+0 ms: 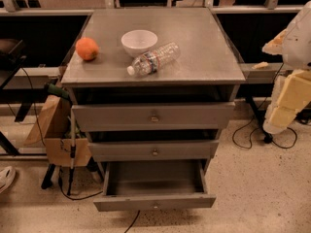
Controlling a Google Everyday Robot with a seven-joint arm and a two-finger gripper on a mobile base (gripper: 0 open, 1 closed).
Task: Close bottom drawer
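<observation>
The grey cabinet [153,57] has three drawers, each with a small brass knob. The bottom drawer [154,202] is pulled far out towards me near the floor, and its inside [153,178] is bare. The middle drawer [153,150] and the top drawer [153,115] stick out only a little. My gripper [281,114], with a white arm part above it and pale yellow fingers, hangs at the right edge of the view. It is to the right of the cabinet, higher than the cabinet top, and well apart from the bottom drawer.
On the cabinet top lie an orange [87,48], a white bowl [139,41] and a plastic bottle on its side [154,59]. A cardboard box [58,130] and a stick [73,144] stand at the left. Cables [252,135] run on the floor at the right.
</observation>
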